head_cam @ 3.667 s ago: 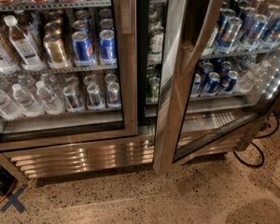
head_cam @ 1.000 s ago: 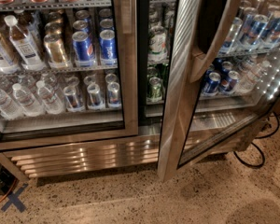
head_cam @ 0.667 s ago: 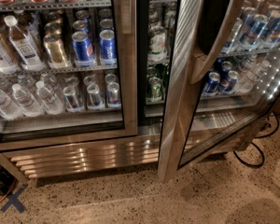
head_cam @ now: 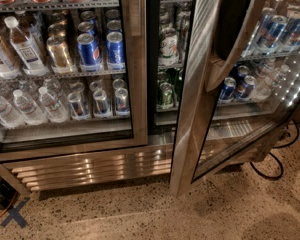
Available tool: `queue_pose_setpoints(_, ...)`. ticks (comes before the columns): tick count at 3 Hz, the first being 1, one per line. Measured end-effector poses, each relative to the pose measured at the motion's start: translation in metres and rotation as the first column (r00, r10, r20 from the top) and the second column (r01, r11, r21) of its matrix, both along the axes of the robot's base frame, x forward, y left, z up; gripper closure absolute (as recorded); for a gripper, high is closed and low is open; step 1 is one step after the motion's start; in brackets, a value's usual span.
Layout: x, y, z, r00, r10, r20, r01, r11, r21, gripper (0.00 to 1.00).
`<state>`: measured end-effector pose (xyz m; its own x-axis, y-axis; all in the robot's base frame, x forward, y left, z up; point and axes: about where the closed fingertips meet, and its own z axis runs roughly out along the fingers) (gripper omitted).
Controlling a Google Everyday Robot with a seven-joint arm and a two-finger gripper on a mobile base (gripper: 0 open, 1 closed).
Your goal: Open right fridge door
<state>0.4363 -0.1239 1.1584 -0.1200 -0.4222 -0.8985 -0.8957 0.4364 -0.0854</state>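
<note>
Item: above the speckled terrazzo floor [head_cam: 140, 214], the tall steel-framed glass right fridge door [head_cam: 190, 134] stands ajar, free edge swung towards me; my claw is out of view, grip state I cannot tell; best pulled steadily in an arc about the right-hand hinge.

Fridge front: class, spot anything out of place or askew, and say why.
The right fridge door stands swung outward while the left door sits shut, leaving that side exposed. The gripper is out of view. A black cable loops loose on the floor at right.
</note>
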Motion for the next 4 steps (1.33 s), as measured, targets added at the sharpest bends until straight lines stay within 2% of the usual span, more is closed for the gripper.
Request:
queue_pose_setpoints(3, -0.015, -0.018, 0.009, 0.9994, -0.035, 0.002, 0.035, 0.999, 0.008, 1.00)
queue_pose_setpoints(4, -0.016, -0.020, 0.009, 0.9994, -0.035, 0.002, 0.035, 0.999, 0.008, 0.82)
